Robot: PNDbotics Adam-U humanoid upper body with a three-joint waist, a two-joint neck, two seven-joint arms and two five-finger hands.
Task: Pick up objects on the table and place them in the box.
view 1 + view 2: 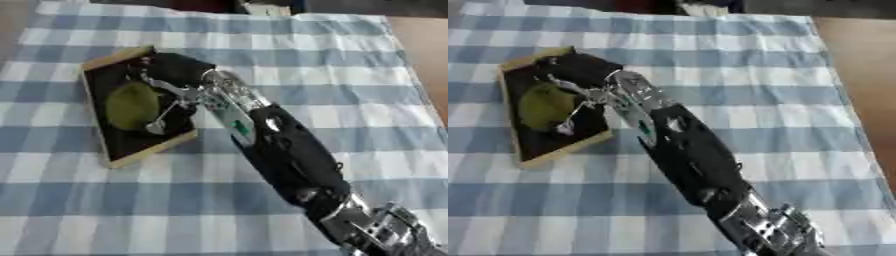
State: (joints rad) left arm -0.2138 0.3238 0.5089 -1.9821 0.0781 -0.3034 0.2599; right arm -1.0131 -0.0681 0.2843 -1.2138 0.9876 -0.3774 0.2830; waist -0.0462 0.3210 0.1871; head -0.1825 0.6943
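A shallow wooden box point(150, 152) with a dark inside lies askew on the left of the checked cloth. An olive-green roundish object point(131, 105) rests inside it. My right arm comes in from the lower right and stretches across the cloth to the box. My right hand point(173, 70) hovers over the box's far right part, just beside and above the green object. Its fingers point(161, 119) are spread and fairly straight, one thin finger reaching down past the object's right side to the box floor. The hand covers the box's far corner. No left hand shows.
A blue-and-white checked cloth point(350, 60) covers the table. Bare brown wood point(430, 45) shows past the cloth's right edge. Something pale point(262, 7) sits at the far edge of the table, beyond the cloth.
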